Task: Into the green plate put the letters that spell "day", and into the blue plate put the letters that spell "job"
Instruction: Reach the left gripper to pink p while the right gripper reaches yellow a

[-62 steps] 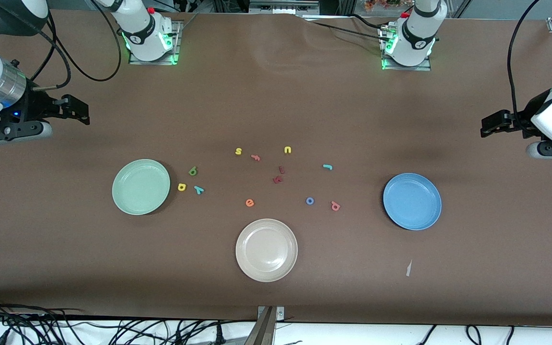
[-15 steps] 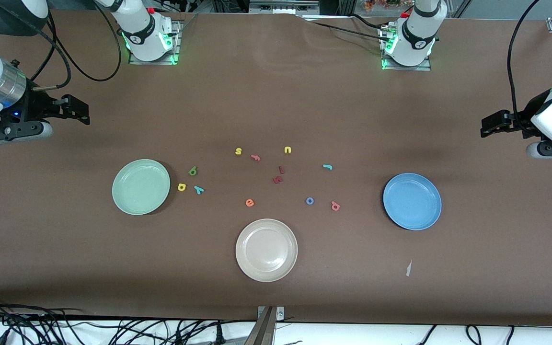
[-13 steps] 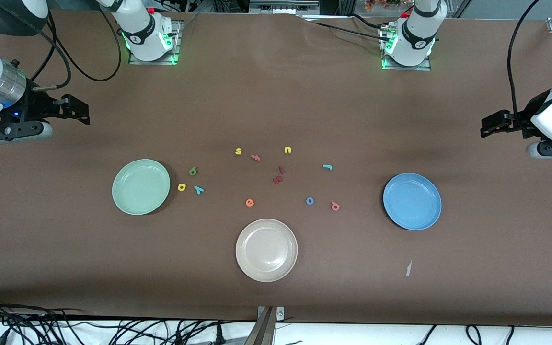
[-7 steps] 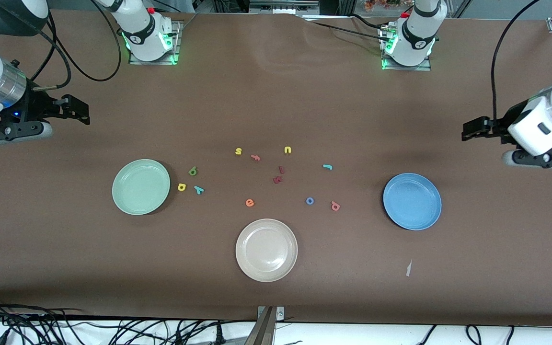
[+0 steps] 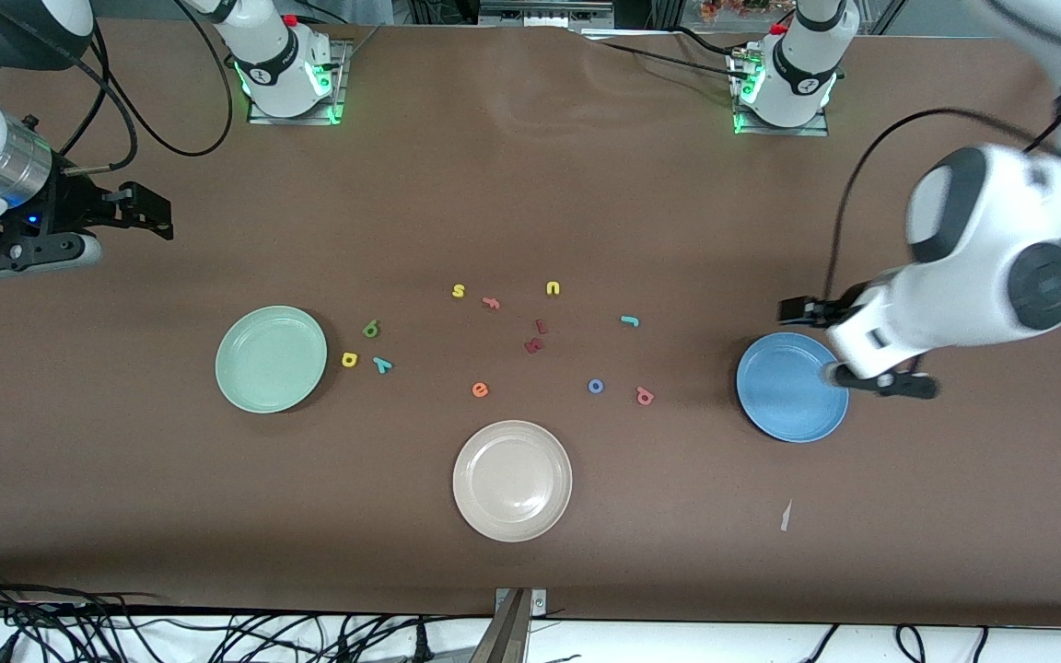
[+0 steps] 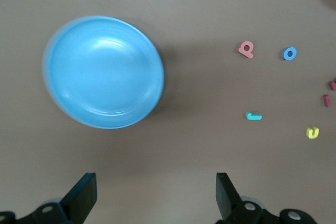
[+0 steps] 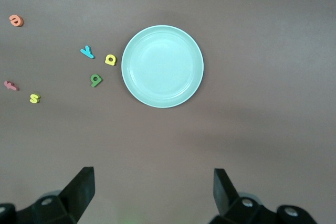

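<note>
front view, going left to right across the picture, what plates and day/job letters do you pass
green plate → yellow a → green d → teal y → beige plate → blue o → teal j → pink b → blue plate

Letters (image 5: 540, 336) between two plates (image 5: 271, 359)

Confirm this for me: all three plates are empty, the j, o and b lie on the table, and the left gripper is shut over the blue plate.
One thing is wrong: the left gripper is open, not shut, as the left wrist view shows its fingers spread wide. The rest holds: the green plate, beige plate and blue plate are empty, and the j, o and b lie on the table.
</note>
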Controlling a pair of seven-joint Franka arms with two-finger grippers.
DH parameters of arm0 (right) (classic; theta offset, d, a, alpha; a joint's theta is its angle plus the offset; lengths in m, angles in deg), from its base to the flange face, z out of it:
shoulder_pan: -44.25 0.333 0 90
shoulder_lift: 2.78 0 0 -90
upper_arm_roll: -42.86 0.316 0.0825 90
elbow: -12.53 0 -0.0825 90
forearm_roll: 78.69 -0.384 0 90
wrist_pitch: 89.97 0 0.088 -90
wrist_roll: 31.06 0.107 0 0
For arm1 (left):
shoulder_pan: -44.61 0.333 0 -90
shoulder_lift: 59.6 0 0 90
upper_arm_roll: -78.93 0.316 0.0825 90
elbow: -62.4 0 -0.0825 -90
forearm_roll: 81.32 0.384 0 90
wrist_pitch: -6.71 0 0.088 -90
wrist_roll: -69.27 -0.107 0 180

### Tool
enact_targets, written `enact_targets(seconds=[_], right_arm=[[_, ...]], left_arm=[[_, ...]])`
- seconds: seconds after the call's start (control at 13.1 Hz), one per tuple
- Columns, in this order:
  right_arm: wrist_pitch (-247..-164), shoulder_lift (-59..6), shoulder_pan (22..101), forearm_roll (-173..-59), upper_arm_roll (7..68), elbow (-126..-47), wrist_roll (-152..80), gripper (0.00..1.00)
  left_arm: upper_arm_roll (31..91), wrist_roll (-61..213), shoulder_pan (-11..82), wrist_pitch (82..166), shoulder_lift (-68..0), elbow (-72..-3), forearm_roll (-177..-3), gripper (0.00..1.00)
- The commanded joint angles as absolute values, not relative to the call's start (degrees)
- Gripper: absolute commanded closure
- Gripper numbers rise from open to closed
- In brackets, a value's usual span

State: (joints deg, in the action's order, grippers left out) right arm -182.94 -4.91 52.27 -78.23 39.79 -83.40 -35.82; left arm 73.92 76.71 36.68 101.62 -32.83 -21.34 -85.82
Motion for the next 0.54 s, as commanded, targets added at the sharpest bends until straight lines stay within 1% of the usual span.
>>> enact_targets(seconds=[0.0, 0.15, 0.31, 0.46], right_arm=[[-183.7, -5.2, 52.3, -79.8, 40.0, -83.4, -35.8, 0.00], [-184.4, -6.3, 52.3, -81.5, 40.0, -82.9, -35.8, 0.00], [-185.8, -7.5, 53.0, -81.7, 40.1, -82.7, -35.8, 0.00], [-187.4, -9.4, 53.5, -81.8, 40.1, -82.5, -35.8, 0.00]], left_arm=[[74.3, 87.3, 33.5, 104.2, -27.5, -18.8, -86.9, 0.00], [74.1, 92.2, 32.0, 107.5, -24.1, -16.9, -91.0, 0.00], [74.2, 100.3, 31.8, 108.7, -20.5, -13.8, -94.8, 0.03], [74.2, 106.8, 31.3, 113.5, -19.5, -13.9, -94.7, 0.03]])
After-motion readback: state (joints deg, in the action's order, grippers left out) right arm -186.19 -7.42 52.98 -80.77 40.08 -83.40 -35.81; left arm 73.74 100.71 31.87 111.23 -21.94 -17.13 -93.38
